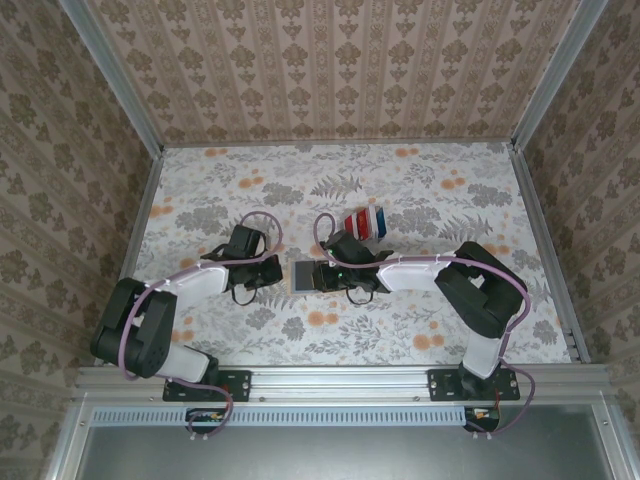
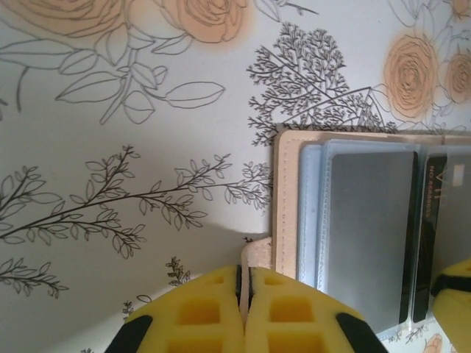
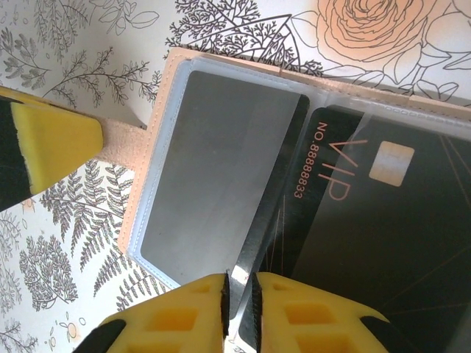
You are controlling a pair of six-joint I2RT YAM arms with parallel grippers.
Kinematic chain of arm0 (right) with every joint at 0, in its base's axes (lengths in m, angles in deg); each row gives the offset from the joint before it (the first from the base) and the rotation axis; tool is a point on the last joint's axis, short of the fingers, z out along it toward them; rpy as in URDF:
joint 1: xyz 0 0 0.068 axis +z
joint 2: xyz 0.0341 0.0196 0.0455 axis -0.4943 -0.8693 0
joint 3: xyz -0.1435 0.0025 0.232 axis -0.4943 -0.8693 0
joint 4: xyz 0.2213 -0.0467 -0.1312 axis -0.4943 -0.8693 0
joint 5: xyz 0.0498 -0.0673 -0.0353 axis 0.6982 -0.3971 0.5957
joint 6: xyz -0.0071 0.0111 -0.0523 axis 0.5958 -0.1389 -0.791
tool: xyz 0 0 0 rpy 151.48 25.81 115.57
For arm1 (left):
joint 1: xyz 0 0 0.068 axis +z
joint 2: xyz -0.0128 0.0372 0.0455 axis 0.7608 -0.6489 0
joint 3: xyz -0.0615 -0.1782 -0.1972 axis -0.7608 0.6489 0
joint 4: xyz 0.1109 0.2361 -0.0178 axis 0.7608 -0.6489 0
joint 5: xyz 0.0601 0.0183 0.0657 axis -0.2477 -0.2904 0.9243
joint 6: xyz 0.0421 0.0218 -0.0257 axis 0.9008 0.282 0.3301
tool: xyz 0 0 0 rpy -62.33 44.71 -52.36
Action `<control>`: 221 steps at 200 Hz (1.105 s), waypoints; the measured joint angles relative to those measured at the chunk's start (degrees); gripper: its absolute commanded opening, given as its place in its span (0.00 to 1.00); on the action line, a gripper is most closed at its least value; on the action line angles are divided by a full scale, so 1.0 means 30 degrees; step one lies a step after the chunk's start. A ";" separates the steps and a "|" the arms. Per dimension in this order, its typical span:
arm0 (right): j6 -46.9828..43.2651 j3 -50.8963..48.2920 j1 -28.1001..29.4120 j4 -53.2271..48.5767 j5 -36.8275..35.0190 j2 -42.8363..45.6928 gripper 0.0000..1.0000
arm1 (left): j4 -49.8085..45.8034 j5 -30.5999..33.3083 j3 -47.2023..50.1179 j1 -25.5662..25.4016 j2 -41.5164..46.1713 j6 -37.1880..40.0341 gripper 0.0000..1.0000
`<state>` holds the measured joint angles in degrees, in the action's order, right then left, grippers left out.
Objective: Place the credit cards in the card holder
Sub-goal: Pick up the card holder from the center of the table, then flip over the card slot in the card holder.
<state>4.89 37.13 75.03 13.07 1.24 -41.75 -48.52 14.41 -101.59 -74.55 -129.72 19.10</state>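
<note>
Centre of the overhead view, your left gripper (image 2: 246,285) is pinching the tan card holder (image 1: 302,277) by its tab (image 2: 257,254), steadying it. Your right gripper (image 3: 239,290) is part open at the edge of the black VIP card (image 3: 368,213). You're wanting it flat and square to the pocket mouth.

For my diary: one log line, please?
left gripper: shut on wallet | right gripper: part open at edge of black card | black card: on open wallet
</note>
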 measured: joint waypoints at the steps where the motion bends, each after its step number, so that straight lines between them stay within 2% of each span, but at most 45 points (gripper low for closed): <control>1: -0.0015 0.0000 0.0000 0.0007 0.0007 0.0000 0.26 | 0.0000 0.0000 0.0000 0.0000 0.0000 0.0000 0.00; 50: 0.0007 0.0000 0.0000 0.0036 0.0168 0.0007 0.37 | -0.0015 -0.0627 0.0007 0.0000 0.1916 -0.0102 0.00; 124: 0.1020 0.0000 0.0000 0.1989 0.2528 0.0401 0.51 | -0.0736 -0.1209 -0.0029 -0.0138 0.3563 -0.0466 0.00; 175: 0.1829 0.0022 -0.0051 0.2521 0.2892 0.0532 0.51 | -0.1129 -0.1253 -0.0619 -0.1158 0.3585 -0.0678 0.00; 221: 0.1887 0.0051 -0.0284 0.2441 0.2900 0.0452 0.52 | -0.1785 -0.1180 -0.1333 -0.1297 0.3585 -0.0678 0.00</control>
<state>10.55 37.28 74.18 20.39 9.94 -40.39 -53.88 10.87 -105.58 -78.44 -118.97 17.07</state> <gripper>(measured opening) 0.516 0.051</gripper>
